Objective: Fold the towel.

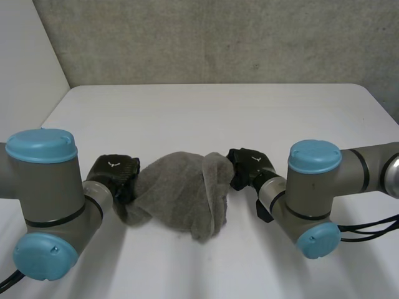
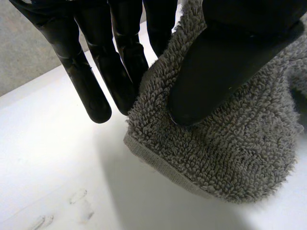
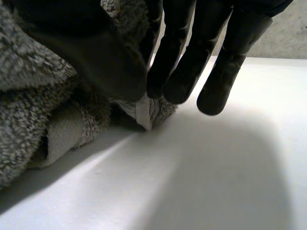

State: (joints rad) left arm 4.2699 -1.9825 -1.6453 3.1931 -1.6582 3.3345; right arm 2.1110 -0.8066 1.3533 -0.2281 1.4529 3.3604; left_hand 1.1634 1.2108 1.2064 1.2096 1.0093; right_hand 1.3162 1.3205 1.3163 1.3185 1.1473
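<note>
Close in front of the robot, the grey towel sits bunched in a lump between the two hands, its lower folds seemingly resting on the white surface. The left hand pinches a hemmed corner, with the thumb pressing the pile against straight fingers. The right hand pinches the opposite hemmed edge the same way. The terry looks soft, light and floppy, so the hemmed corners are probably the best places to hold it. Beyond lies bare surface.

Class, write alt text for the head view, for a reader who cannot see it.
A crumpled grey towel is bunched between the robot's black left hand and right hand, each gripping one end of it. This happens at a white table in front of a grey wall.
</note>
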